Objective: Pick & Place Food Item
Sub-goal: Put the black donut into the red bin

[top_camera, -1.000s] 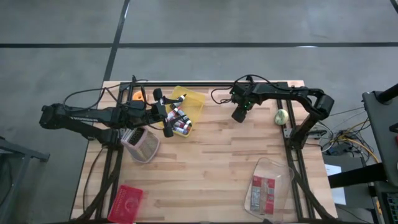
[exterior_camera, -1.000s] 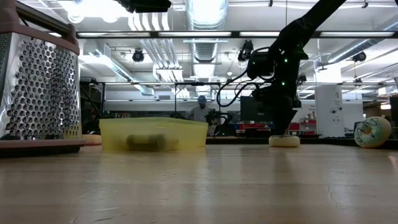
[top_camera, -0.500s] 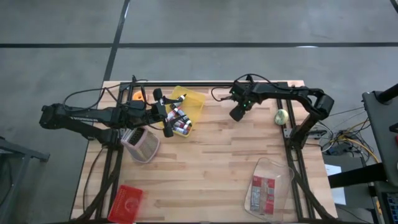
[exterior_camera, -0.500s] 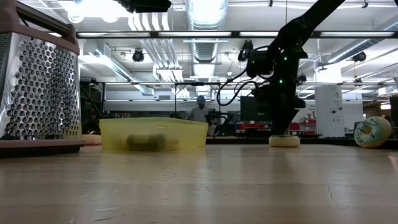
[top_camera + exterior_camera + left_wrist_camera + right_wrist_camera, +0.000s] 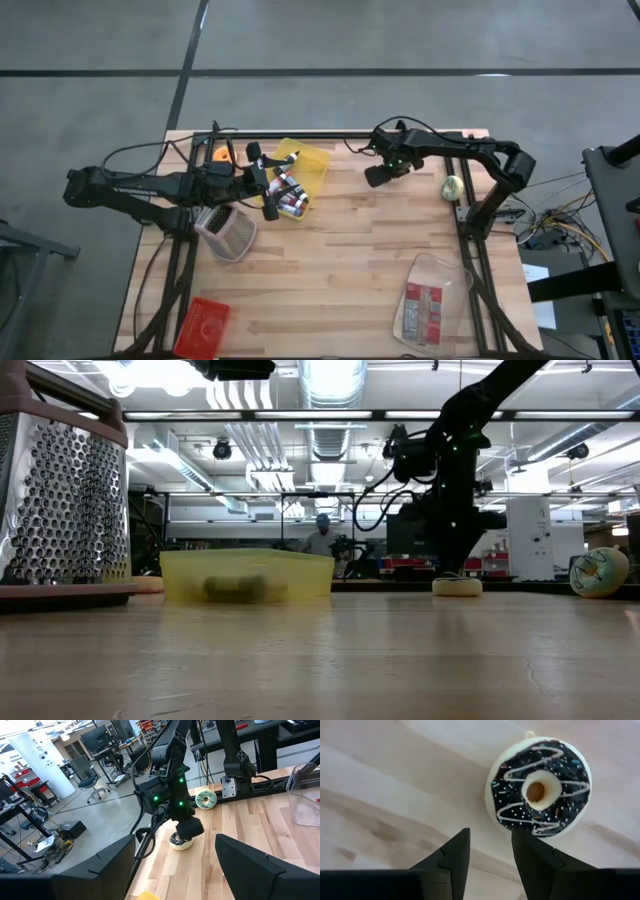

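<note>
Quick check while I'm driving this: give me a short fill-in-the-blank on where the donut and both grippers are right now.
1. The donut has ____ icing with pale drizzle.
2. The right gripper is ____, holding nothing, beside the donut.
3. The donut lies on the bare ____, outside the yellow bin.
4. The left gripper sits at the yellow ____.

Missing words: chocolate; open; table; bin

Bare tabletop (image 5: 350,250) all around the doughnut (image 5: 540,794), nothing crowding.
</note>
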Available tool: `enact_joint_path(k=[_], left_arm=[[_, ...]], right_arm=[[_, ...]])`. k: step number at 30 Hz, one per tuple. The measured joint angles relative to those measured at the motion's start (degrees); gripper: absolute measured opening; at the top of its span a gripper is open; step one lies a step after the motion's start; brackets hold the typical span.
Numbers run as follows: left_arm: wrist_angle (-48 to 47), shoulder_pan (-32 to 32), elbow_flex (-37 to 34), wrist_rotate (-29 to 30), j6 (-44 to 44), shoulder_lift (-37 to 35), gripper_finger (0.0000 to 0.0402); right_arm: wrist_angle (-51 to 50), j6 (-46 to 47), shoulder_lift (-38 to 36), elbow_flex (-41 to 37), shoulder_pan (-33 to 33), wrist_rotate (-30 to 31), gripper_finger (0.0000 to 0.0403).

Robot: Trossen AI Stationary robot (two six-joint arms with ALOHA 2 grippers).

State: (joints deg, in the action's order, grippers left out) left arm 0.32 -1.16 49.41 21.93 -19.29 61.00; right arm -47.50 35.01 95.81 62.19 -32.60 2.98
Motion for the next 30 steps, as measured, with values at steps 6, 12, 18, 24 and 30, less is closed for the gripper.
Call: enact_joint_path(k=[6, 12, 18, 24, 30], left_arm=[[0.02, 0.02, 0.00, 0.00, 0.00, 0.02, 0.0280], [0.00, 0.01, 0.00, 0.00, 0.00, 0.02, 0.0280], [0.01, 0.02, 0.00, 0.00, 0.00, 0.02, 0.0280], [0.00, 0.00, 0.00, 0.00, 0.00, 0.02, 0.0280], [0.00, 0.02, 0.00, -0.01, 0.00, 0.02, 0.0280]], right_arm=[[5.16, 5.35, 2.30, 0.05, -0.02, 1.53, 0.0127], [9.30, 5.57, 4.61, 0.28, -0.04, 1.73, 0.0125], [8.96, 5.55, 4.78, 0.39, -0.04, 1.69, 0.0125], [5.18, 5.55, 4.34, 2.17, 0.07, 1.51, 0.0115], [1.17, 5.43, 4.19, 5.00, 0.07, 1.67, 0.0096]])
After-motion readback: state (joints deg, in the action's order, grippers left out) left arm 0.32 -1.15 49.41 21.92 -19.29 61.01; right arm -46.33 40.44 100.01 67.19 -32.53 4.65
